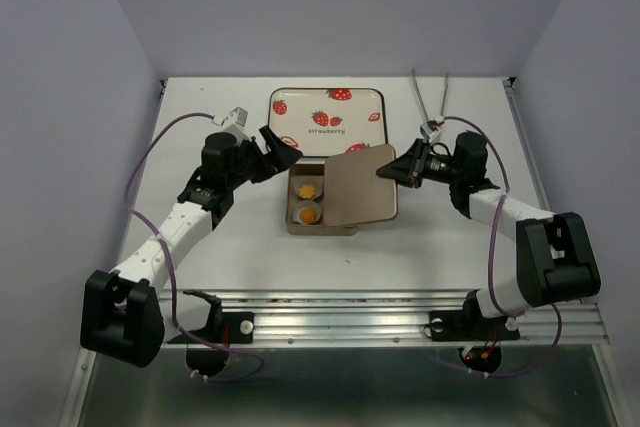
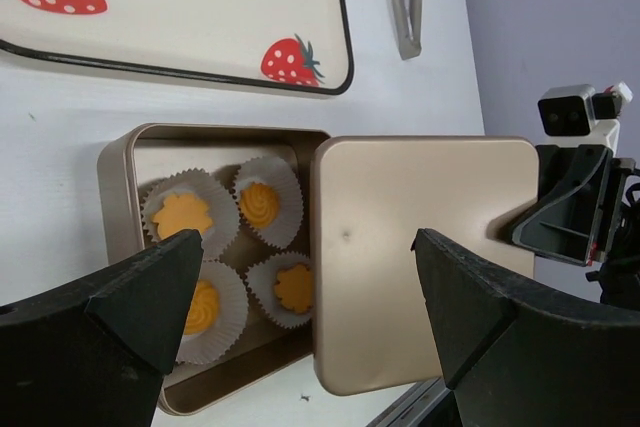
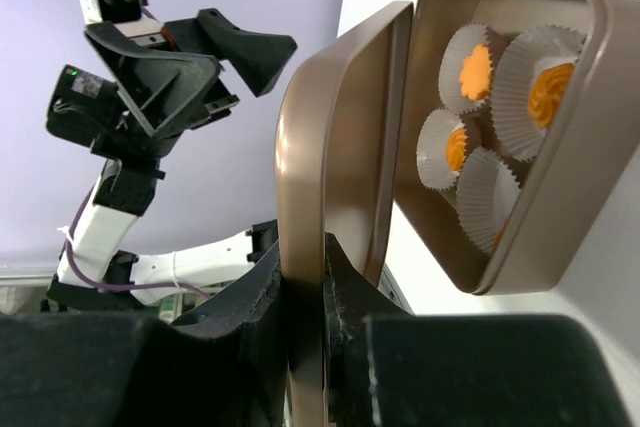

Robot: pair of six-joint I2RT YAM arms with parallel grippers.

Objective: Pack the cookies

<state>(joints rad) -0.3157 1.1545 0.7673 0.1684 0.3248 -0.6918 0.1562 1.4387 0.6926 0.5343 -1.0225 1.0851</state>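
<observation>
Near the table's (image 1: pixel 450 237) centre, the 4 cookies (image 2: pixel 259 204) sat in paper cups (image 2: pixel 290 195) inside the tin (image 2: pixel 118 162), its left half uncovered. Right gripper (image 3: pixel 305 307) was clamped on the lid's (image 2: pixel 420 247) right edge, holding it askew over the tin's right half, probably to slide it shut. Left gripper (image 1: pixel 280 162) hovered wide open by the tin's far-left corner, likely ready to steady it.

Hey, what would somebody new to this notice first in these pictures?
Probably the brown tin mid-table, with four orange-yellow cookies in white paper cups inside. The right gripper is shut on the tin's lid, which overlaps one side of the tin, while the left gripper hangs open near it. Behind sits a strawberry-printed tray.
</observation>
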